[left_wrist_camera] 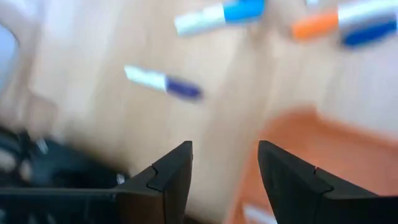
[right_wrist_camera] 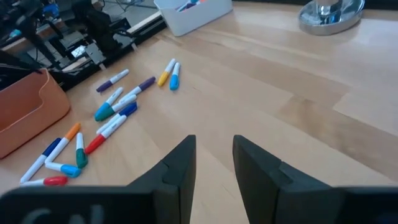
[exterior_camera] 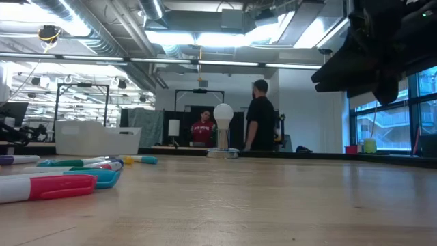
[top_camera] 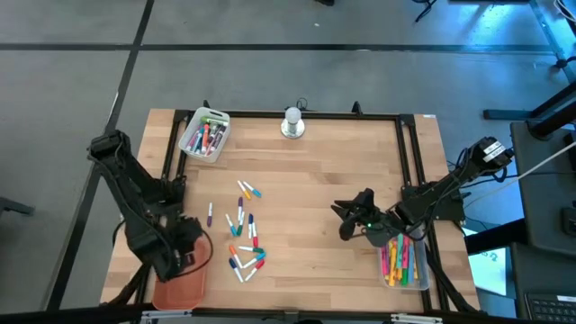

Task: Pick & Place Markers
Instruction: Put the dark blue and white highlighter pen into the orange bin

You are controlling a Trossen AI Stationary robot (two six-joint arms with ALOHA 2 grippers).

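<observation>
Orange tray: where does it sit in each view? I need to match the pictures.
High: orange tray at the table's near-left corner, under the left gripper.
Low: not in view.
Left wrist: beyond the open fingers.
Right wrist: left edge.
Shared landmark: scattered markers alongside it.

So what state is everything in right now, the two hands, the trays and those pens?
Left hand: open, empty, above the orange tray's edge.
Right hand: part open, empty, above bare table.
Orange tray: upright, contents hidden.
White tray: holds markers.
Clear tray: holds markers.
Loose markers: lying flat, capped.
</observation>
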